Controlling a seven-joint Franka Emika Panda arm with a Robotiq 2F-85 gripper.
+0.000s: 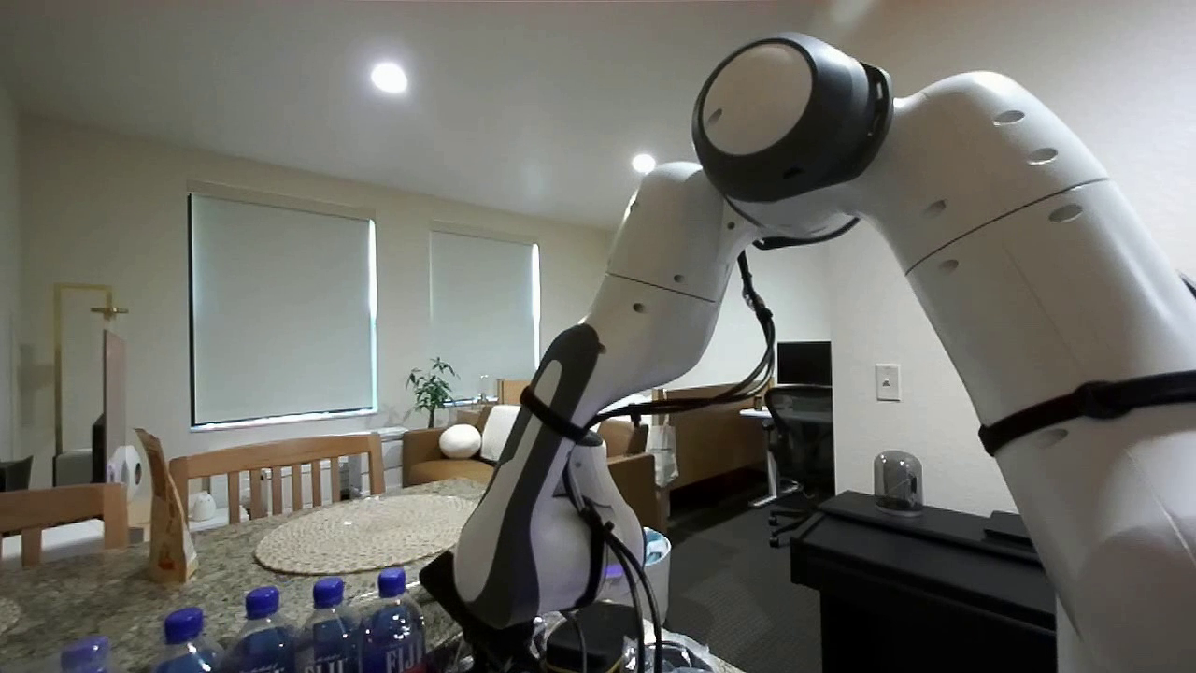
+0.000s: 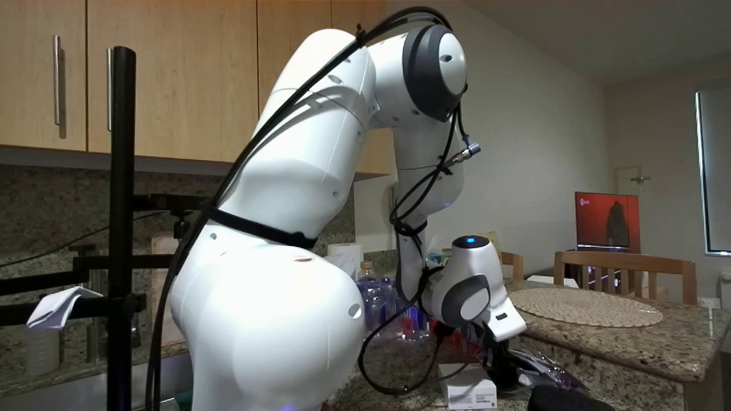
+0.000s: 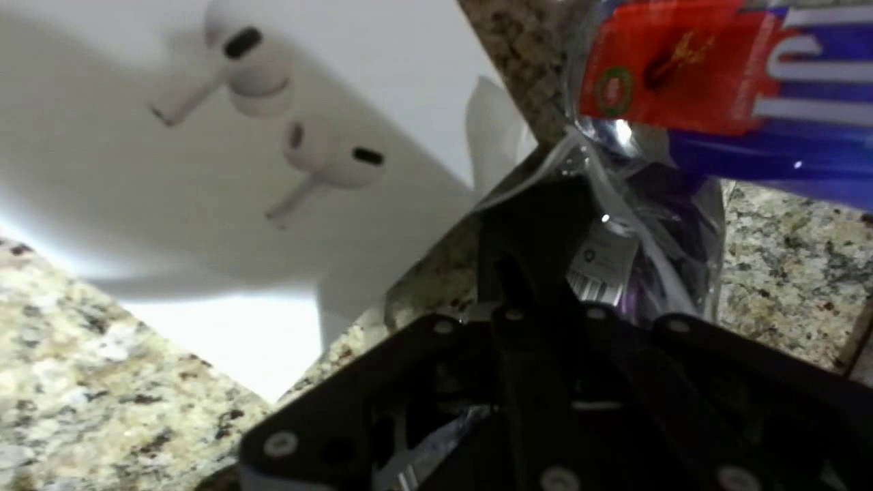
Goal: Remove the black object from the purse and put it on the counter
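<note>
Black object [image 3: 535, 204] appears, in the wrist view, as a dark form at the opening of the clear plastic purse [image 3: 658, 256]; its boundary with the black gripper [image 3: 549, 310] cannot be distinguished, so whether the jaws are clenched on it or released cannot be determined. Purse rests on the speckled stone counter [image 3: 75, 354], just beside a white box [image 3: 225, 191] printed with earbuds and near a bottle [image 3: 764, 102] with a red and blue label. In an exterior view, a dark rounded item [image 2: 562, 398], not identified, stands near the purse at the view's lower edge.
</note>
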